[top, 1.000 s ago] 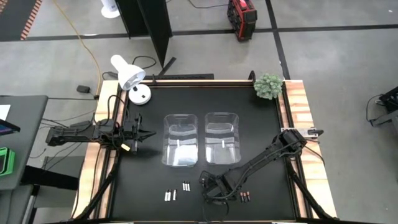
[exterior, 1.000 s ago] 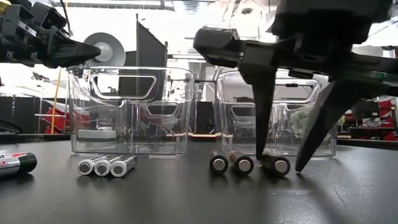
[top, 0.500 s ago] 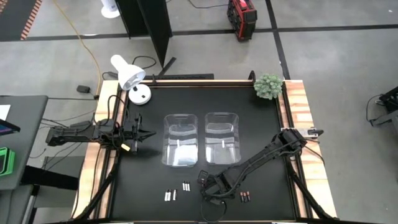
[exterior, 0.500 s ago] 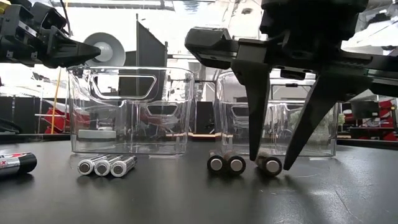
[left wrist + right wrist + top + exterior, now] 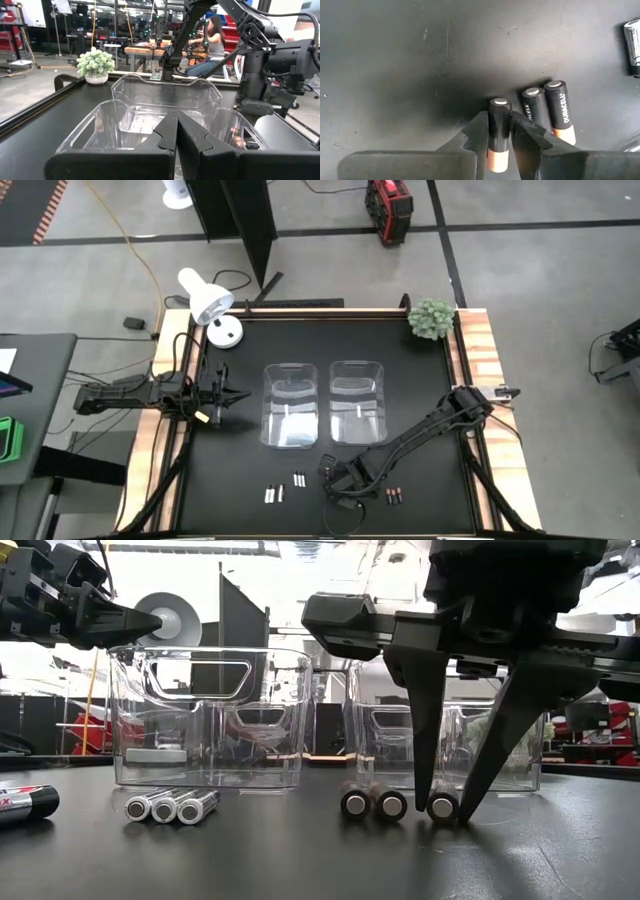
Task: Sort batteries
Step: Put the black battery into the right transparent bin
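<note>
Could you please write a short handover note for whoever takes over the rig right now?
Right gripper: down at the table's near edge, fingers either side of one dark copper-ended battery; looks gripped, not lifted.
Left gripper: shut, empty, waiting above the table's left side.
Two more dark batteries lie beside it; three silver batteries lie in front of the left bin.
Done: nothing yet; both bins look empty.
Left: lift this battery, bin it, then sort the rest.

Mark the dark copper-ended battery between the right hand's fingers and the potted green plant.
Dark copper-ended battery [image 5: 499, 131], right wrist view: middle of its black body.
Potted green plant [image 5: 432, 318], high view: centre of its foliage.
</note>
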You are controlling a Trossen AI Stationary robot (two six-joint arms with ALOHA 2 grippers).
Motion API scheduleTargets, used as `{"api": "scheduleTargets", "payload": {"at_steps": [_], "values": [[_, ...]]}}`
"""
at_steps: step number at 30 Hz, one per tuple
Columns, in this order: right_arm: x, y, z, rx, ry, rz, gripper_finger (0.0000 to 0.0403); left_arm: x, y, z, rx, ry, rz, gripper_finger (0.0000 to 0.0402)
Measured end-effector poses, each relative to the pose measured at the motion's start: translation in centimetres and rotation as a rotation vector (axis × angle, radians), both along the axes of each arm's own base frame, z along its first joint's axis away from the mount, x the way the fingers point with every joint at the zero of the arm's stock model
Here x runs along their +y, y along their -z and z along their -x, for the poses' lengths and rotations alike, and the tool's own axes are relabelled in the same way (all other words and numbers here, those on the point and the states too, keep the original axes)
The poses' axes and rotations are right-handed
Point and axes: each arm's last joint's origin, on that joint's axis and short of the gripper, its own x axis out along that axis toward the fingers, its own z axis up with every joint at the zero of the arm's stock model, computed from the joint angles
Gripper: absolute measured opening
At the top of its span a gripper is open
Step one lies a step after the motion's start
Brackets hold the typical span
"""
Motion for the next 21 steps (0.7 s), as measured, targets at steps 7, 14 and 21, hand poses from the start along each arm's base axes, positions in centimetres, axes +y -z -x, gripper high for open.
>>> {"api": "scheduleTargets", "payload": {"at_steps": [7,14,21], "values": [[-0.03,0.01,-0.03,-0.001,0.001,0.0,0.0072,0.0,0.0,0.0,0.0,0.0,0.0,0.0],[-0.03,0.0,-0.07,-0.005,0.002,-0.003,0.0027,0.0,0.0,0.0,0.0,0.0,0.0,0.0],[0.24,0.0,0.06,-0.01,-0.003,0.002,0.0018,0.0,0.0,0.0,0.0,0.0,0.0,0.0]]}}
